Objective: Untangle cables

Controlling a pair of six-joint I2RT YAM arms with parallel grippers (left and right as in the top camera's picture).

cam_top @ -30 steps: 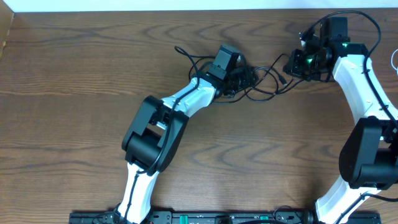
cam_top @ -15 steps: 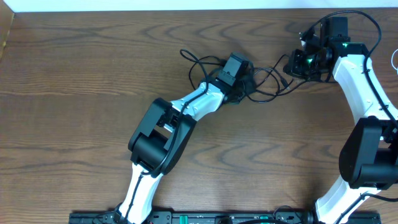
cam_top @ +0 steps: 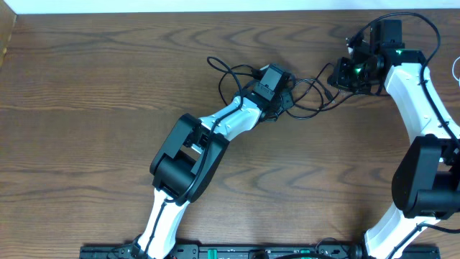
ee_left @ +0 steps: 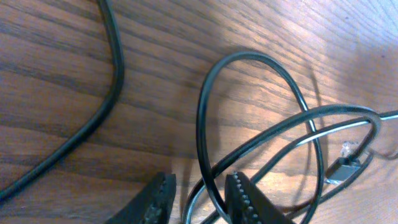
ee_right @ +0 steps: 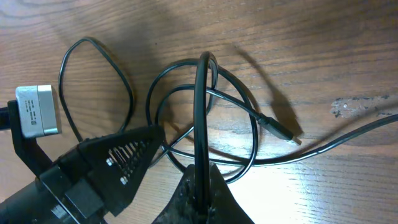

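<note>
Thin black cables (cam_top: pixel 305 95) lie in a loose tangle on the wooden table, with one loop (cam_top: pixel 224 72) trailing left. My left gripper (cam_top: pixel 282 95) sits low over the tangle. In the left wrist view its jaws (ee_left: pixel 199 182) are open, with a black cable loop (ee_left: pixel 204 112) passing between them; a small plug (ee_left: pixel 341 169) lies to the right. My right gripper (cam_top: pixel 336 75) is at the tangle's right end. In the right wrist view it (ee_right: pixel 200 179) is shut on a black cable (ee_right: pixel 202 93) that runs straight out from the fingers; a plug end (ee_right: pixel 283 132) lies beyond.
The left arm's black gripper body (ee_right: pixel 93 174) crowds the lower left of the right wrist view. The table's far edge (cam_top: pixel 215 13) runs along the top. A bit of white cord (cam_top: pixel 456 70) shows at the right edge. Bare wood lies left and in front.
My left gripper has moved lower over the tangle. The right gripper has stayed still, holding its cable.
</note>
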